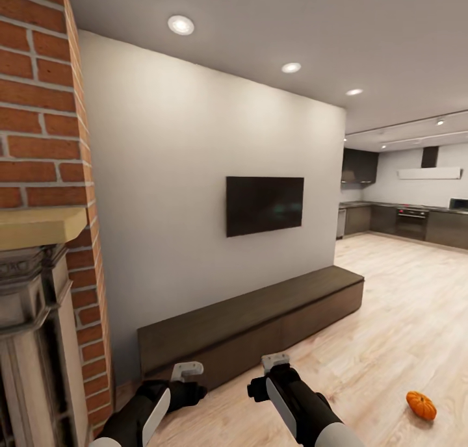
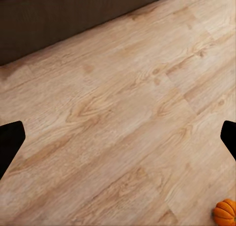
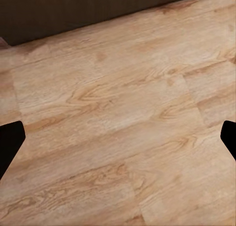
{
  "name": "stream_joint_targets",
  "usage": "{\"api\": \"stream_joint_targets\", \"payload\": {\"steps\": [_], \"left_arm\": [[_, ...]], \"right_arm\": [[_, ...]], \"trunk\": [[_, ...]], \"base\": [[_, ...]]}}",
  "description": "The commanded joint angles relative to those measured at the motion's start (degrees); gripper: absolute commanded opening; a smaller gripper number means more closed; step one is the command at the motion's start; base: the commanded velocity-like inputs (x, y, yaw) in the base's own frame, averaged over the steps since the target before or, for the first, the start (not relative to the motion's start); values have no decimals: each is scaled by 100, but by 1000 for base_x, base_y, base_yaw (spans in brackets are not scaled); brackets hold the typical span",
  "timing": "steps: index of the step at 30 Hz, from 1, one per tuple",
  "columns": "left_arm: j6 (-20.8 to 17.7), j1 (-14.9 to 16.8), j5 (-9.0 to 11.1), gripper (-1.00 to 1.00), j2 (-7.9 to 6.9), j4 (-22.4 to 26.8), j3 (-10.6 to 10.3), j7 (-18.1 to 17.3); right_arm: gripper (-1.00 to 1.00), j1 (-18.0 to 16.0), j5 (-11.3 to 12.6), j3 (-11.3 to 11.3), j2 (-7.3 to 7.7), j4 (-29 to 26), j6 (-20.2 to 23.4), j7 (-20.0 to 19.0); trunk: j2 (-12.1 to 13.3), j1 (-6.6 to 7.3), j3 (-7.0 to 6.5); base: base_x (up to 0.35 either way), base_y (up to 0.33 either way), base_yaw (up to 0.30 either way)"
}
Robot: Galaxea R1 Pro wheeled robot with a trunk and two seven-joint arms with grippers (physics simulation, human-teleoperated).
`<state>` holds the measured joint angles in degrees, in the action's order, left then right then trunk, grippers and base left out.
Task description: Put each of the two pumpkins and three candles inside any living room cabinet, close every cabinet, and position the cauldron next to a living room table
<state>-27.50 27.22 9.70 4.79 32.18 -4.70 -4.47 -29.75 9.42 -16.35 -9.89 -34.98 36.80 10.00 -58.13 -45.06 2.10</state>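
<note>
At the far left we see the brick fireplace column (image 1: 39,109), then the white wall (image 1: 162,206) with its black TV (image 1: 264,205) above the long dark cabinet (image 1: 253,323), whose fronts look closed, though the angle is shallow. Our left gripper (image 2: 118,140) and right gripper (image 3: 118,140) hang over bare wood floor (image 1: 403,304), jaws spread wide, holding nothing. One pumpkin (image 1: 421,405) lies on the floor at right, well apart from the cabinet.

I count one pumpkin (image 1: 421,405) on the wood floor (image 1: 403,317), off to the right of my right gripper (image 1: 275,364), and one long cabinet (image 1: 260,327) just ahead of both grippers. Above it I see one TV (image 1: 264,204), and three ceiling lights (image 1: 181,25).
</note>
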Motion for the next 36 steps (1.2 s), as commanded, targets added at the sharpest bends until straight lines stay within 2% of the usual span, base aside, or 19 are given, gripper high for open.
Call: {"api": "stream_joint_targets", "payload": {"steps": [1, 12, 30, 36], "left_arm": [[-26, 3, 58, 100, -3, 8, -14, 16], [-11, 3, 55, 100, -5, 8, -13, 16], [-10, 3, 56, 100, -5, 9, -13, 16], [-10, 3, 54, 100, -5, 10, -15, 16]], "right_arm": [[100, -4, 60, -28, 4, -7, 20, 49], [100, -4, 60, -34, 5, 0, 20, 46], [100, -4, 60, -35, 3, -6, 25, 54], [100, -4, 60, -35, -2, -8, 28, 59]], "trunk": [[-8, -5, 9], [-8, -5, 9], [-8, -5, 9], [-8, -5, 9]], "base": [[173, -5, 39], [127, -40, 8], [50, 7, 2], [26, 3, 156]]}}
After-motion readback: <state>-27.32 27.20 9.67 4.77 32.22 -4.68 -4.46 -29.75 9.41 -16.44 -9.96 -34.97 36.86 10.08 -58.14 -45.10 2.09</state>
